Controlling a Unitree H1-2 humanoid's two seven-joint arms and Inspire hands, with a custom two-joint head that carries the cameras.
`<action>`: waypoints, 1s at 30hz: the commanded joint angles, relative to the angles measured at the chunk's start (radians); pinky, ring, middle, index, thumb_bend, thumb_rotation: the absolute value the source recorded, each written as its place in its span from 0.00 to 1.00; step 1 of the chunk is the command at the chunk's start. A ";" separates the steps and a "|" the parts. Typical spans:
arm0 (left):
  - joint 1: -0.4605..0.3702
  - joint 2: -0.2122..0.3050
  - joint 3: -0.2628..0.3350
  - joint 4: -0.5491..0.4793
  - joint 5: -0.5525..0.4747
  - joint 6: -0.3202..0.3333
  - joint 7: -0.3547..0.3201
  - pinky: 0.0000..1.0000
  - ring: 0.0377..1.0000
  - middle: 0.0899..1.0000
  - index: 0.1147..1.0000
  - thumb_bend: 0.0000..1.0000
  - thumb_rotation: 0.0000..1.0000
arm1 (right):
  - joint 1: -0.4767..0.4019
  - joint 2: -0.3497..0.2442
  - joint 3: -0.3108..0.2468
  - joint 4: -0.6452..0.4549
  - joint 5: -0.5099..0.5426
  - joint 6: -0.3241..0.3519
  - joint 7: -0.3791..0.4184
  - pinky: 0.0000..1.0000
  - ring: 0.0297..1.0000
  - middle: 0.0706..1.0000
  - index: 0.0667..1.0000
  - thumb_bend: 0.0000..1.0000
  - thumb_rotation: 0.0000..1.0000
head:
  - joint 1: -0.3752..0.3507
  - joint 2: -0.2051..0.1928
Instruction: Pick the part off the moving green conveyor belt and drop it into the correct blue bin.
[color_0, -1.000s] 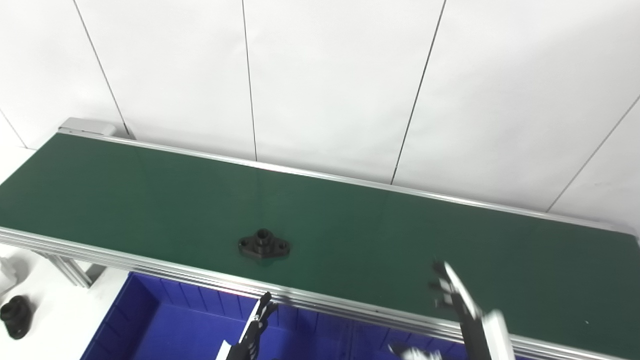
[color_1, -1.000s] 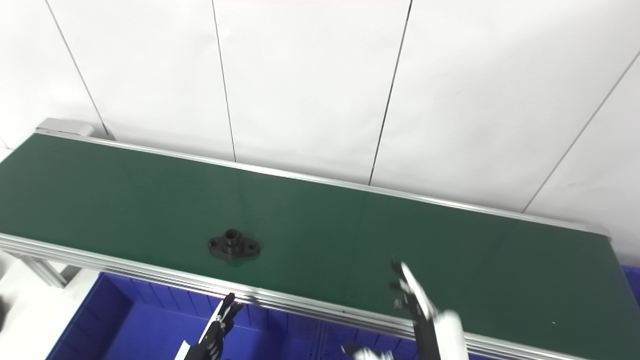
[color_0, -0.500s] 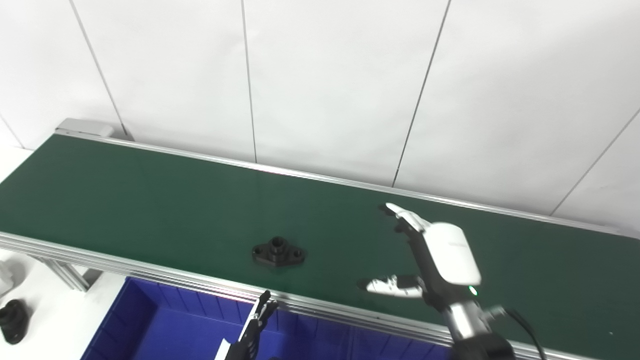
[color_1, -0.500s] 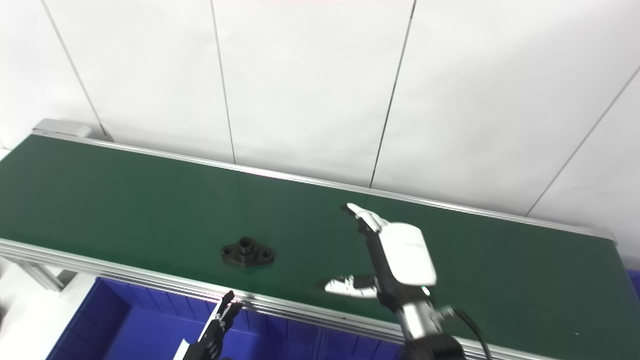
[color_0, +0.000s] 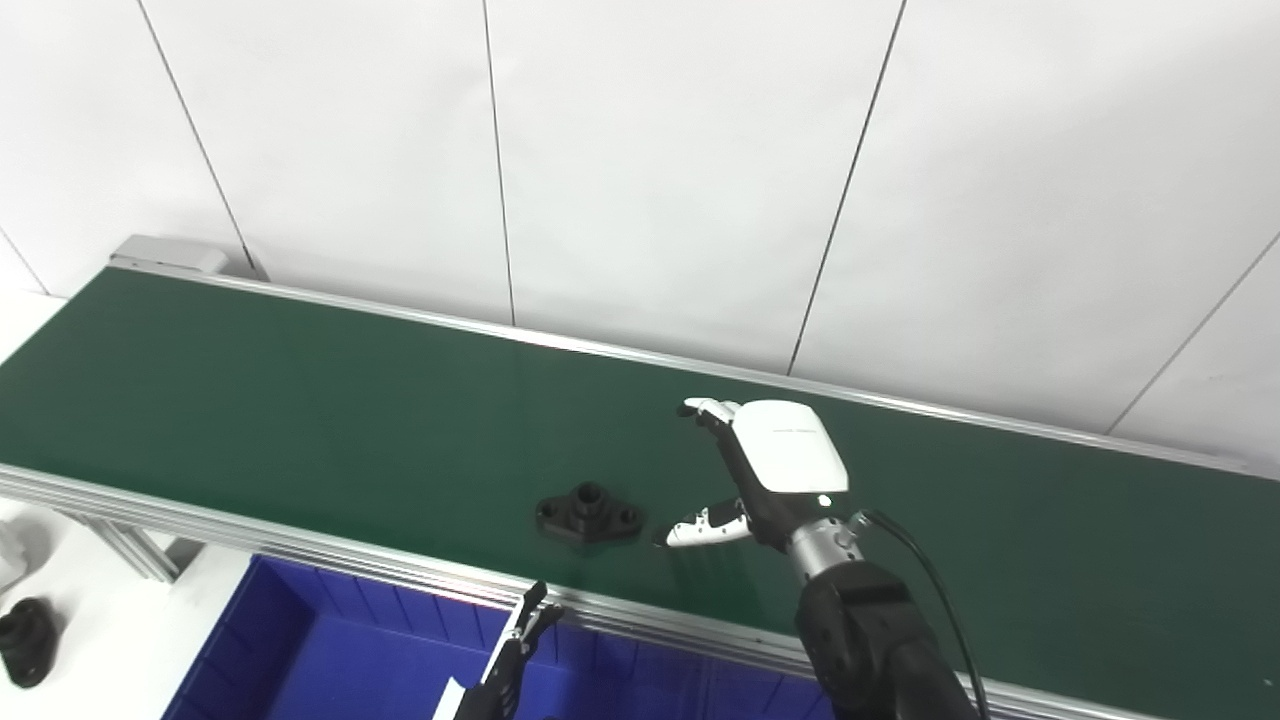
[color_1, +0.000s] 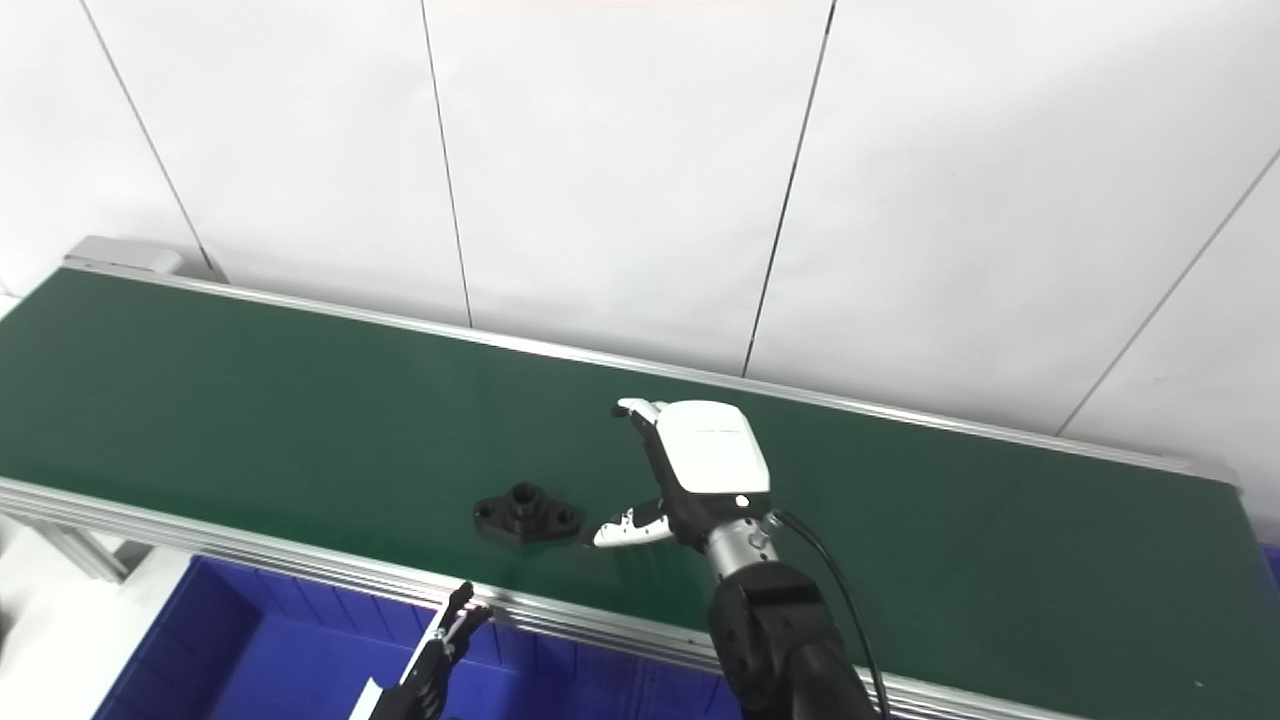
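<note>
The green conveyor belt (color_0: 300, 400) is running across the whole view along the white panelled wall (color_0: 650, 150), and a blue bin (color_0: 330, 650) is sitting just below its near rail, so a lifted piece need only be carried back over the edge. The right hand (color_0: 770, 470) is hovering over the belt, fingers and thumb spread wide and holding nothing; judging by the pose, it is waiting as an open cradle for the part to ride in. The left hand (color_0: 505, 665) is hanging low over the bin, only its dark fingertips showing, so its state cannot be told. The black flanged part (color_0: 588, 512) is lying flat on the belt, just beside the right thumb (color_0: 705, 525), not yet touched
</note>
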 joint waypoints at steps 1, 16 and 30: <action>0.013 -0.004 -0.004 -0.036 0.012 -0.036 0.002 1.00 0.99 0.94 1.00 0.91 0.86 | -0.058 0.021 0.012 0.009 -0.005 0.021 -0.021 0.44 0.58 0.72 0.77 0.97 0.36 | 0.002 0.003; 0.042 -0.017 -0.014 -0.087 0.014 -0.026 0.000 1.00 0.98 0.94 1.00 0.89 0.85 | -0.085 0.039 0.067 0.191 0.066 0.038 -0.035 0.21 0.30 0.50 0.72 0.92 0.31 | 0.022 0.034; 0.052 -0.018 -0.020 -0.107 0.020 -0.008 -0.002 1.00 0.98 0.95 1.00 0.90 0.86 | -0.062 0.058 0.114 0.254 0.131 0.006 -0.110 0.23 0.29 0.43 0.68 0.85 0.23 | 0.024 0.049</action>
